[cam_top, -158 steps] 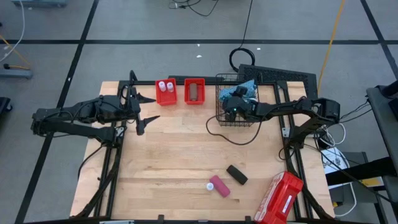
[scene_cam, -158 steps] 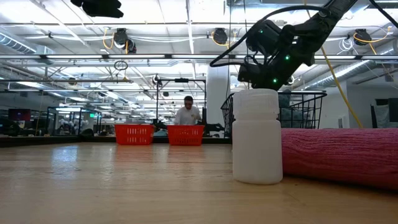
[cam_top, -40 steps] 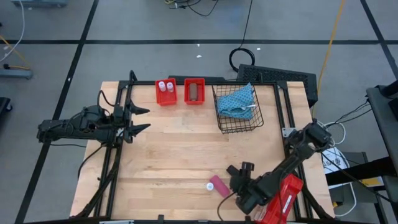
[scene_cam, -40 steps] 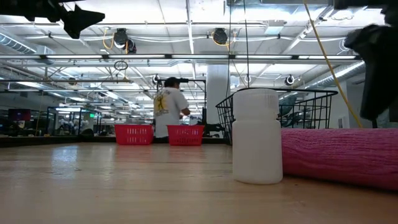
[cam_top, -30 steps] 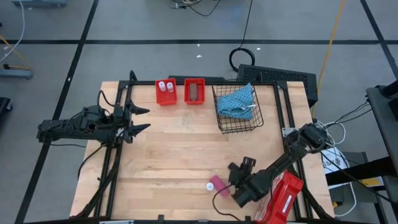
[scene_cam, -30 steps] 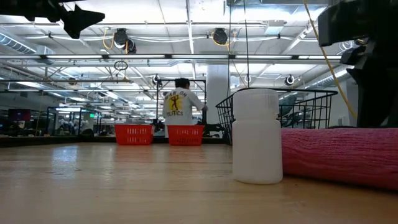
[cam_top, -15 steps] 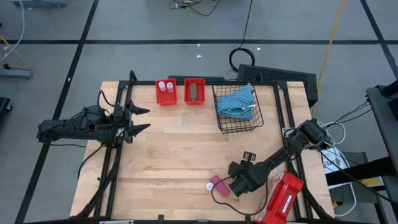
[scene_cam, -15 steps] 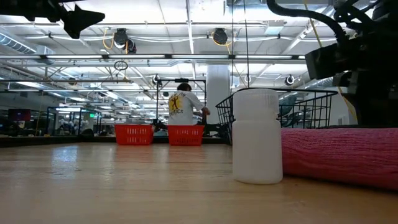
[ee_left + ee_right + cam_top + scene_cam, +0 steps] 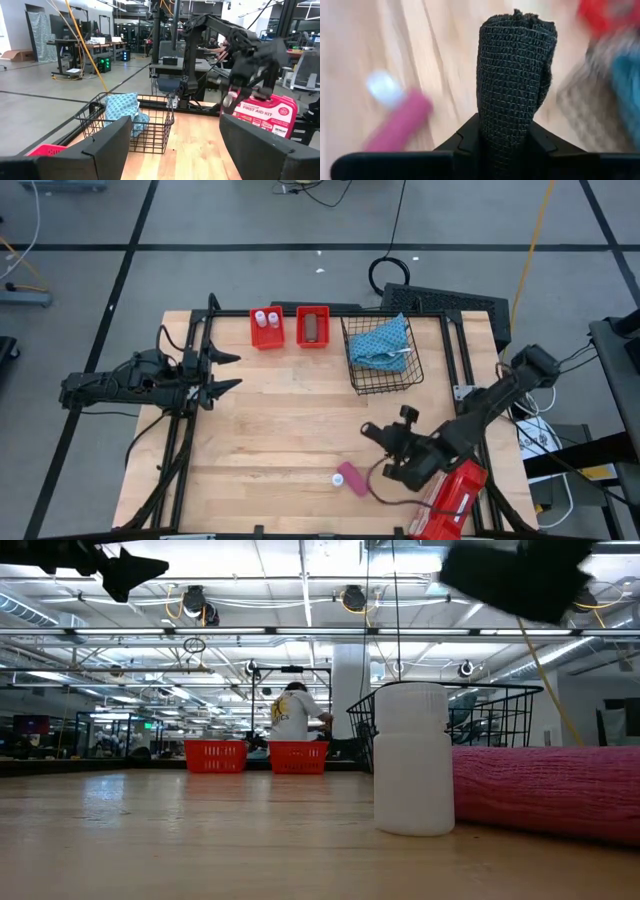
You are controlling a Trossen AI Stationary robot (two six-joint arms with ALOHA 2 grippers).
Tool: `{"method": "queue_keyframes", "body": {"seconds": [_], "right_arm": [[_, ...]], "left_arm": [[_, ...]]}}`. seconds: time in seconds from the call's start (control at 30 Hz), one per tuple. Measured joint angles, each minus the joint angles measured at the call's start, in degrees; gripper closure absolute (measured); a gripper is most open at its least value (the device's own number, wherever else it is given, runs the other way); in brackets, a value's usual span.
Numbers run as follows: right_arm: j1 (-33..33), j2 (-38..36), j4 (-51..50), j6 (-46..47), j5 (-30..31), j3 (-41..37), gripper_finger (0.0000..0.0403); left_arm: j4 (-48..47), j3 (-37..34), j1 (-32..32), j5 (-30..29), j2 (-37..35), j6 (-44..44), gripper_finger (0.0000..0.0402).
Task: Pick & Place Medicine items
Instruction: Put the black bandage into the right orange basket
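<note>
My right gripper (image 9: 374, 433) hovers over the table's near right part, shut on the black bandage roll (image 9: 515, 75), which has a woven texture. The pink roll beside a white bottle (image 9: 350, 478) lies on its side on the table just nearer than the gripper; in the low view the bottle stands in the foreground. Two tiny white-capped vials (image 9: 266, 318) sit in a red bin and the brown box (image 9: 313, 327) in the red bin beside it. My left gripper (image 9: 228, 371) waits open over the left edge. My right gripper pinches the black roll between its two fingers at one end (image 9: 506, 127). The rest of the roll sticks out past the fingertips. In the high view the fingers point from the table's right toward its left. The black roll is lifted clear of the table.
A wire basket (image 9: 383, 375) holding the blue patterned cloth (image 9: 383, 340) stands at the far right. The large red case (image 9: 450, 498) lies at the near right corner, close under my right arm. A person (image 9: 293, 715) stands in the room beyond the table.
My right gripper has moved from the wire basket at the table's far edge toward the red case and up, carrying the black roll off the table. In the low view it has risen from the right side to the top of the picture. The pink roll has stayed put.
</note>
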Motion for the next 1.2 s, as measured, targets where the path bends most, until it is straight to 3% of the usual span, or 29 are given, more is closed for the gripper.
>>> {"method": "queue_keyframes", "body": {"seconds": [0.1, 0.2, 0.33, 0.47, 0.63, 0.83, 1.03, 1.13, 1.2], "right_arm": [[0.68, -2.93, 10.76, -10.18, 7.29, -2.64, 0.0332], [-0.65, -4.66, 28.84, -24.78, 8.45, -7.87, 0.0334], [-5.08, -5.66, 53.62, -43.52, 1.09, -14.71, 0.0331], [-11.86, -5.91, 69.63, -52.47, -7.85, -18.57, 0.0333], [-22.59, -5.31, 75.31, -51.96, -16.06, -19.48, 0.0336], [-32.31, -3.85, 76.74, -48.25, -20.86, -19.46, 0.0335], [-37.53, -0.21, 81.80, -48.60, -23.94, -19.42, 0.0338], [-39.08, 1.68, 83.62, -48.98, -24.31, -19.49, 0.0337], [-40.08, 2.54, 84.59, -50.05, -24.31, -19.50, 0.0337]], "left_arm": [[0.53, 0.00, 0.00, -0.17, 0.02, 0.36, 0.0096], [2.72, 0.06, 0.00, -1.41, 0.43, 1.57, 0.0096], [3.02, 0.09, 0.00, -1.44, 0.68, 2.96, 0.0096], [3.24, 0.09, -0.04, -1.44, 0.82, 2.67, 0.0096], [3.62, 0.09, -0.04, -1.52, 0.85, -1.28, 0.0096], [5.41, 0.08, -0.03, -4.08, 3.72, -4.87, 0.0096], [11.82, 0.00, 0.01, -12.71, 14.26, -4.67, 0.0096], [18.30, -0.01, 0.00, -11.81, 20.95, -4.93, 0.0096], [23.83, -0.02, 0.00, -8.07, 25.50, -3.75, 0.0096]]}}
